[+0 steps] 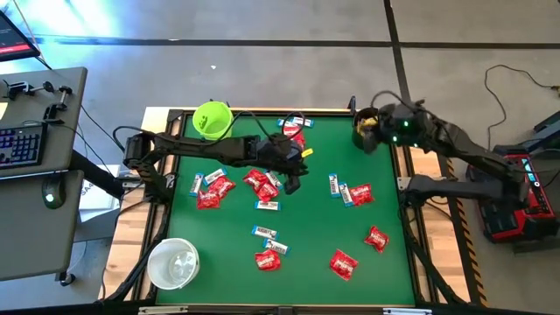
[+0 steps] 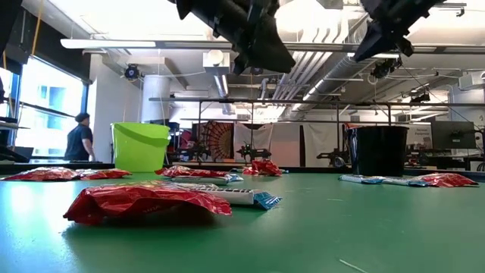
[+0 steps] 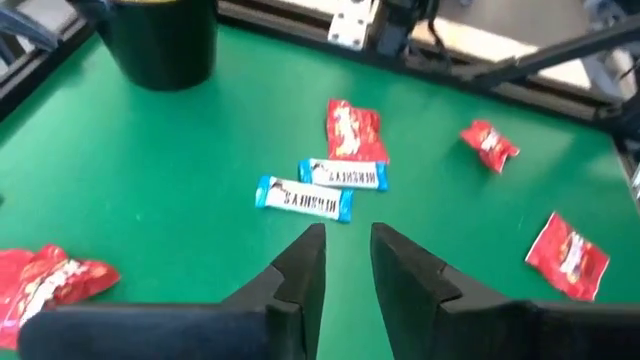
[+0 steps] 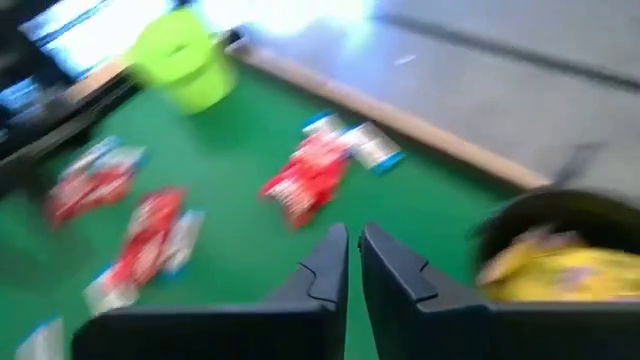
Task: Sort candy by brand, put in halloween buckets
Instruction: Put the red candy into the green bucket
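Observation:
Red packets [image 1: 260,181] and slim white-and-blue bars [image 1: 265,233] lie scattered flat on the green table. The lime green bucket [image 1: 213,120] stands at the far left, the white bucket [image 1: 173,262] at the near left corner, and the black bucket [image 2: 377,150] at the far right. My left gripper [image 1: 295,175] hovers over mid-table, slightly open and empty; two bars [image 3: 305,197] lie ahead of it [image 3: 348,240]. My right gripper [image 1: 366,131] hangs beside the black bucket [image 4: 560,250], fingers together with nothing between them [image 4: 354,245]. Yellow packets [image 4: 545,262] lie inside that bucket.
More red packets lie toward the near right [image 1: 343,262] and right [image 1: 376,238]. A raised black rim [image 1: 407,219] frames the table. A desk with a keyboard [image 1: 22,144] stands to the left. A person [image 2: 78,136] stands far off in the room.

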### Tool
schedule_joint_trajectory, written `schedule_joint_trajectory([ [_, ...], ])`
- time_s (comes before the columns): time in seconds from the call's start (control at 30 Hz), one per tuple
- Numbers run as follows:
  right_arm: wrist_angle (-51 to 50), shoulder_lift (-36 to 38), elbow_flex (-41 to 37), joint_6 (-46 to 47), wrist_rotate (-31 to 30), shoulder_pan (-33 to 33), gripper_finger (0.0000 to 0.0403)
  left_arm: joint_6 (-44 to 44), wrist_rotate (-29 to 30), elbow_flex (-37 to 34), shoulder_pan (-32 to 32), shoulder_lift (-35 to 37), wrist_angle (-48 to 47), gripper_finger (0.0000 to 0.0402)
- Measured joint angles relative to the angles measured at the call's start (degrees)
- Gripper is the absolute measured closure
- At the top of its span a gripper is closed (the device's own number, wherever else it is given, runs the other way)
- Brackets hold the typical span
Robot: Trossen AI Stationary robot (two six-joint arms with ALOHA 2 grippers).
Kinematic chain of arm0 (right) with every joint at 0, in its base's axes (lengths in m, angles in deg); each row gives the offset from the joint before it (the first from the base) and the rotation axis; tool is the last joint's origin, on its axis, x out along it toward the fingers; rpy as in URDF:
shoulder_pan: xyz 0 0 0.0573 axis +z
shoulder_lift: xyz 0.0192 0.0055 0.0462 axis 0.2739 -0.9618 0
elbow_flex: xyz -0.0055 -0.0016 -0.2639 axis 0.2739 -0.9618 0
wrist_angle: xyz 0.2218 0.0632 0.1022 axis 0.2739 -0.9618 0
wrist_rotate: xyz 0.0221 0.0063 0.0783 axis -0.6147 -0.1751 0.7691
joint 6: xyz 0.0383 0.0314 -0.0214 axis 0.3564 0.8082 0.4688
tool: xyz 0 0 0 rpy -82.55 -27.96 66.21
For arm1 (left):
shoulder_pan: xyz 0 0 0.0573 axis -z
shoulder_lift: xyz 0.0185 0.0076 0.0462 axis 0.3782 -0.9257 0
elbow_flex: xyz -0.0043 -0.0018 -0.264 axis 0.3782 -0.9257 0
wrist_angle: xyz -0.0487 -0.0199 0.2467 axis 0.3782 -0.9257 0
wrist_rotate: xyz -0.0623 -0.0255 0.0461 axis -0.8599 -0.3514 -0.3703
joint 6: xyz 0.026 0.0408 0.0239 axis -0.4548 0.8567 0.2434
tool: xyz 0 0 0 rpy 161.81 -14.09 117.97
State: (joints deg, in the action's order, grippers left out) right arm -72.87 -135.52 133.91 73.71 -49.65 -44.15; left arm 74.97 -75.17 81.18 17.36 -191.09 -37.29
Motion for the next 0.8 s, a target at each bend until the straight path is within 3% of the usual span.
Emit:
schedule_joint_trajectory([
  [0.13, -1.59, 0.82, -1.48, 1.44, 8.52, 4.09, 0.0373, 0.27, 0.00, 0.00, 0.00, 0.00, -3.06, 0.0336],
  [0.33, 6.13, -2.13, -3.49, 8.13, 7.29, 5.33, 0.0373, 2.32, 3.60, 0.00, 0.00, 0.00, -7.31, 0.0337],
  [0.47, 10.11, -3.13, -3.65, 4.64, 8.42, 8.84, 0.0393, 1.84, 5.61, 0.00, -0.48, 0.00, -10.10, 0.0344],
  [0.67, 12.23, -2.54, -3.65, -2.50, -0.42, 20.18, 0.0400, -0.49, 6.12, 0.00, -2.26, 0.00, -14.80, 0.0381],
  [0.8, 11.97, -3.06, -3.65, -2.18, -5.97, 27.85, 0.0401, -0.77, 9.12, 0.00, -3.20, 0.00, -15.27, 0.0399],
])
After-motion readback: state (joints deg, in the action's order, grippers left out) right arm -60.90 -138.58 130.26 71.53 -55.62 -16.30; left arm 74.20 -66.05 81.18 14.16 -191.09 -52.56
